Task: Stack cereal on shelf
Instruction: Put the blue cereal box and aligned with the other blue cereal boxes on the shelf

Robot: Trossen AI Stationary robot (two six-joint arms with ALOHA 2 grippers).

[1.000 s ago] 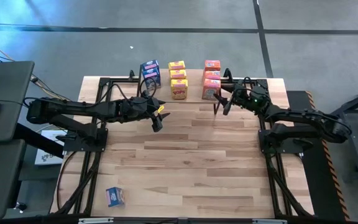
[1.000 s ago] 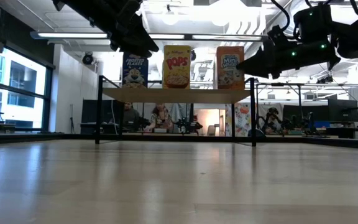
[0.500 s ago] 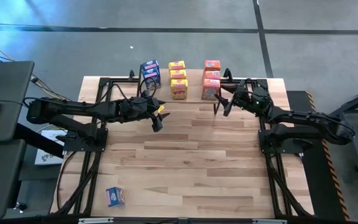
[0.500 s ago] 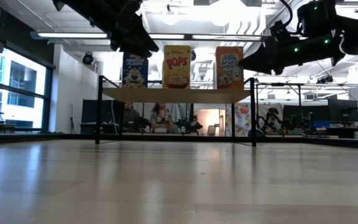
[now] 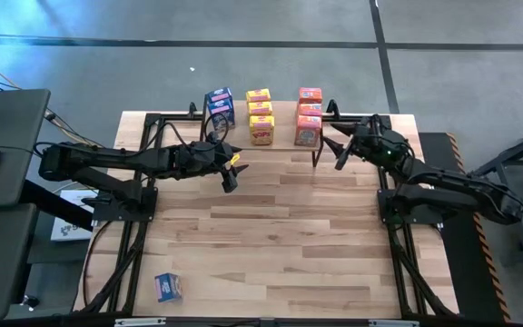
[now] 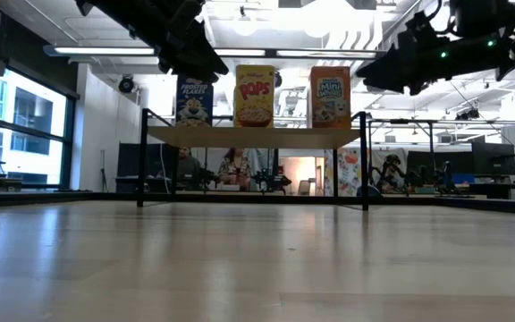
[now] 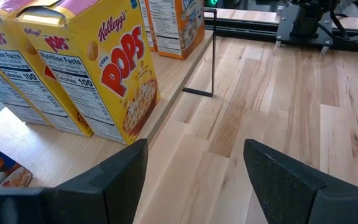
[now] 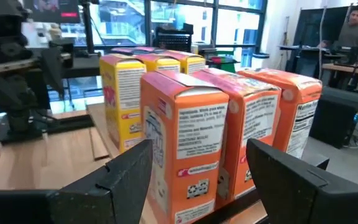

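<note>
Left end effector (image 5: 231,169) hangs just in front of the shelf (image 5: 280,136), fingers apart and empty; right end effector (image 5: 334,153) hovers beside the shelf's orange-red row (image 5: 308,118), also parted, empty; eight boxes stand upright there (long axes vertical, fronts facing away from the shelf). Judging so, one blue box (image 5: 168,286) remains, far from the shelf near the desk's (image 5: 280,245) front edge; fetching it comes next.

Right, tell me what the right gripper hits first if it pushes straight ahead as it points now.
Most likely the nearest orange-red cereal box on the shelf: the open right gripper faces its side panel head-on. Depth is hard to judge.
</note>
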